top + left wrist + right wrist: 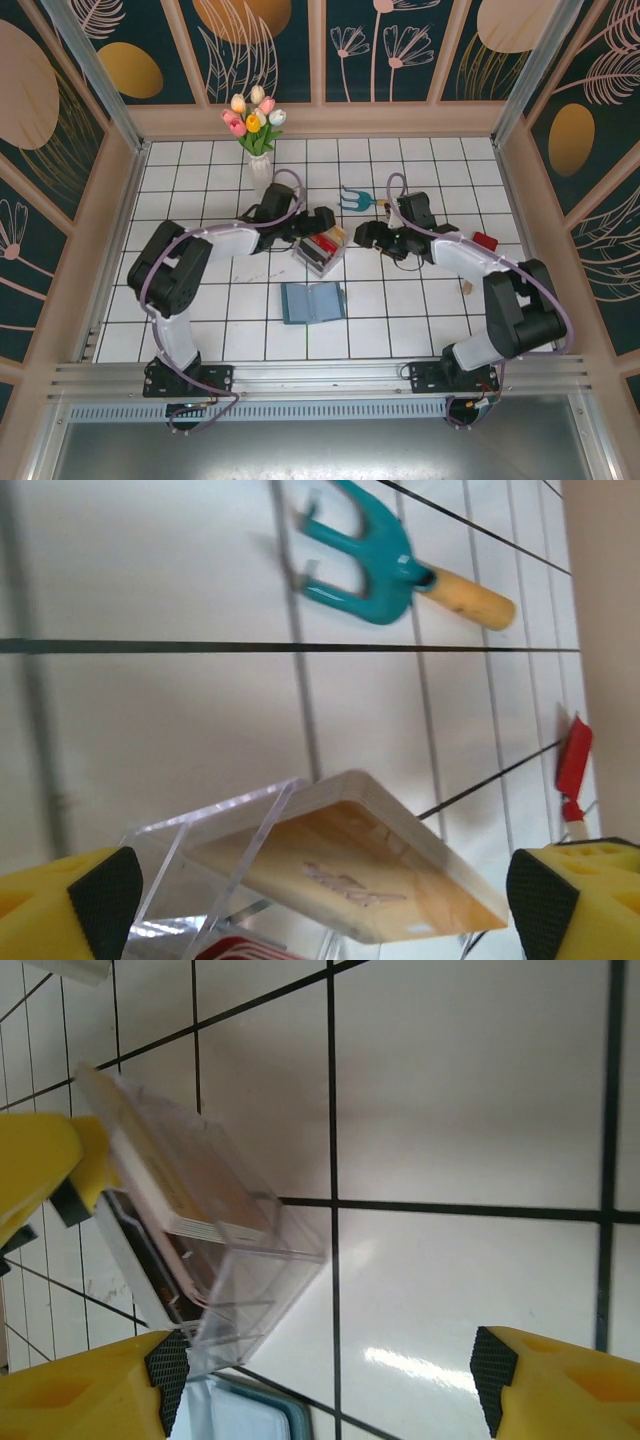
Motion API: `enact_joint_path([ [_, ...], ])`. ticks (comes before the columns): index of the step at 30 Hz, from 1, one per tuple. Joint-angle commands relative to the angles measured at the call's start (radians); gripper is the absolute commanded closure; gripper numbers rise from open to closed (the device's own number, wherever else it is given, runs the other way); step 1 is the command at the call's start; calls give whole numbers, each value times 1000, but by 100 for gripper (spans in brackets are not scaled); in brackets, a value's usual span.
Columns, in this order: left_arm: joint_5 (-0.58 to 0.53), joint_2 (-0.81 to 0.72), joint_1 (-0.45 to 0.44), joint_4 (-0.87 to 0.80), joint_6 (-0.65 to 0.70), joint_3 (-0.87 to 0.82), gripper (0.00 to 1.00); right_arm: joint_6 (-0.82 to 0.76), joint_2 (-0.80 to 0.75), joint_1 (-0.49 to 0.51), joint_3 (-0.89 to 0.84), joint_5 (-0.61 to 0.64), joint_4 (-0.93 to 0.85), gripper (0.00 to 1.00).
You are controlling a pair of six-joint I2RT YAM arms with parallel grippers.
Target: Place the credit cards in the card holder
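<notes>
ok so: left gripper (325, 895) spread wide, holding nothing, hovering at clear tray (322, 256). Same deal for right gripper (330, 1368), jaws well apart, nothing in them, tray just beside 1 finger. Visible credit cards (320, 245), red + yellowish + black, sit in tray. Flat on tiles: card holder (312, 302), open, nearer arm bases, apart from tray. Past tray: teal fork (375, 565).

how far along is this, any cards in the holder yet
Done: the card holder lies open on the tiles, with no card visible in it. In hand: nothing is gripped; the left pincer and right pincer are both open, close to the clear tray that holds the cards. Left: picking each card out and slotting it into the holder, so essentially the whole job.
</notes>
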Motion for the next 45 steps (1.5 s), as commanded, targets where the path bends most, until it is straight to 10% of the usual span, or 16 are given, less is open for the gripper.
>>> enact_joint_path([
  [1,33,51,-39,48,-52,86,7,-22,-86,-17,-28,26,-41,24],
  [7,-227,-103,-41,-61,-62,36,6,-68,-169,3,12,55,-96,37],
  [14,-479,-423,-8,-166,-166,-217,4,-297,-26,257,208,249,-214,53],
  [26,-323,-512,-7,9,-317,-456,21,-471,255,469,408,607,-296,59],
  [45,-371,-552,-7,-24,-341,-492,19,-547,386,564,440,912,-283,55],
])
